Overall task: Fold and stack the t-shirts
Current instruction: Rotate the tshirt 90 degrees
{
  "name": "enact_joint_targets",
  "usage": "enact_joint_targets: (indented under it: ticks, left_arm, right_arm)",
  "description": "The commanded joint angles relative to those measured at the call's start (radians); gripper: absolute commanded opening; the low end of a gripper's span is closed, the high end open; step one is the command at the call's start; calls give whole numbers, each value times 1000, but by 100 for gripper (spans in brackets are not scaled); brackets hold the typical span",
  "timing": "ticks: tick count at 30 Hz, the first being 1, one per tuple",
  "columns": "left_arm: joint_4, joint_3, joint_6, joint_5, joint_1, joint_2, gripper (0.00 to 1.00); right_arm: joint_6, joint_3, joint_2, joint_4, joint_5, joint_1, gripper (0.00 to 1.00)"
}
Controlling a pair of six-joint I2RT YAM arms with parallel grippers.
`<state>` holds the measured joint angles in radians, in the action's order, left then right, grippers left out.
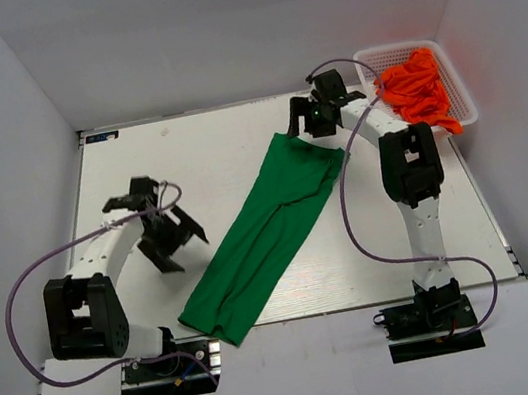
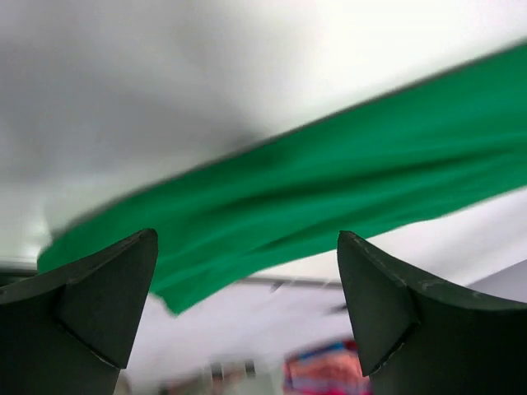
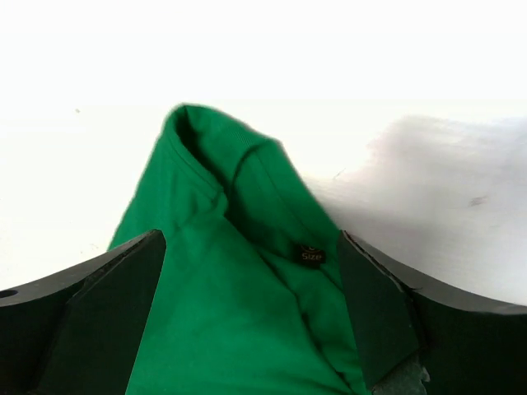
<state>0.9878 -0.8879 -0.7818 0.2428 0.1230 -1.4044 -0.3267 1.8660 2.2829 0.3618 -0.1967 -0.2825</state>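
The green t-shirt lies as a long folded strip, slanting from the table's near middle up to the far right. My right gripper is open over its far end; in the right wrist view the gripper straddles the shirt's collar and size tag. My left gripper is open and empty to the left of the shirt; the left wrist view shows the gripper with the blurred green cloth beyond it. The orange t-shirts lie bunched in the basket.
The white mesh basket stands at the far right corner of the table. White walls close in the left, back and right sides. The table's near edge runs under the shirt's lower end.
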Motion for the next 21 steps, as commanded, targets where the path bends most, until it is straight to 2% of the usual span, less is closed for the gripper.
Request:
enact_joint_targets:
  ticks: [1,2,5,7,9,13,19,21]
  left_arm:
    - [28,-204,87,-135,6,15,100]
    - [8,-248,98,-172,6,15,100]
    - [-87,-260,140,-148,6,15,100]
    - [-162,-260,150,-158,6,24,100]
    - [-195,-260,150,-178,6,6,100]
    - [-233,-312,150,-189,6,-53,100]
    - [-256,-321,168,-154,-16,-96,100]
    - [-256,-310,168,-145,-16,-96,100]
  right_arm:
    - [74,62,-111,46,87,-15,90]
    - [72,58,-123,60,124,-26,90]
    - [42,10,-189,155,192,-60,90]
    - [5,-86,-244,199,256,-104,90]
    - [-51,-195,-288,233,266,-151,90]
    - [-130,-295,-333,255,283,-224,90]
    - [-213,-326,-269,252,278,-231,90]
    - [-206,-308,-215,256,339,-227,90]
